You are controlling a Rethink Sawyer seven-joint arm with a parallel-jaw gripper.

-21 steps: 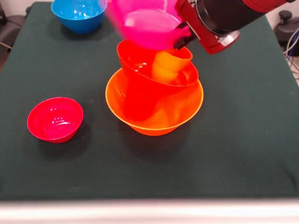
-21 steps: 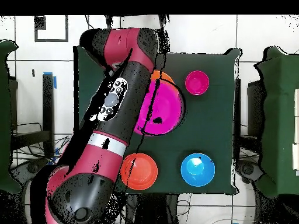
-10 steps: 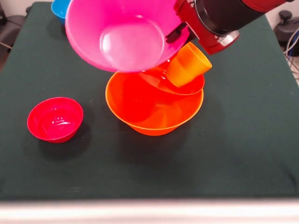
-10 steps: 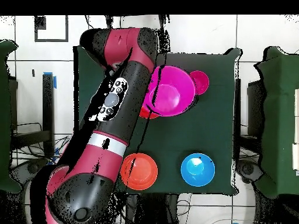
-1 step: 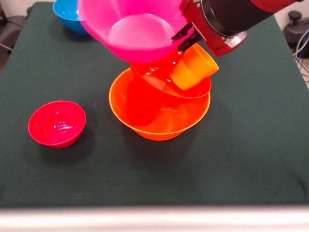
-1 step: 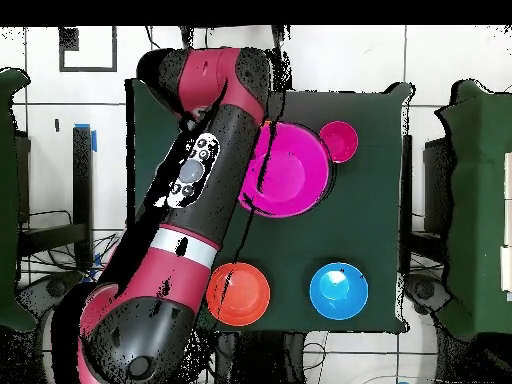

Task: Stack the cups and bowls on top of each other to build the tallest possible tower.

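I have the claw [image 5: 186, 35] clamped on the pink bowl [image 5: 133, 29]'s rim, holding it tilted above the tower [image 5: 161, 99] mid-tabletop, because the orange cup [image 5: 193, 67] leans askew there and needs a wide bowl seated over it.

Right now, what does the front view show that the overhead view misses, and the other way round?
Only the front view shows the tower: the widest orange bowl, a tilted red-orange bowl in it, and an orange cup lying askew. Only the overhead view shows a separate red-orange bowl on the cloth and the whole arm. Both show the pink bowl held over the stack at the gripper, the blue bowl and the crimson bowl.
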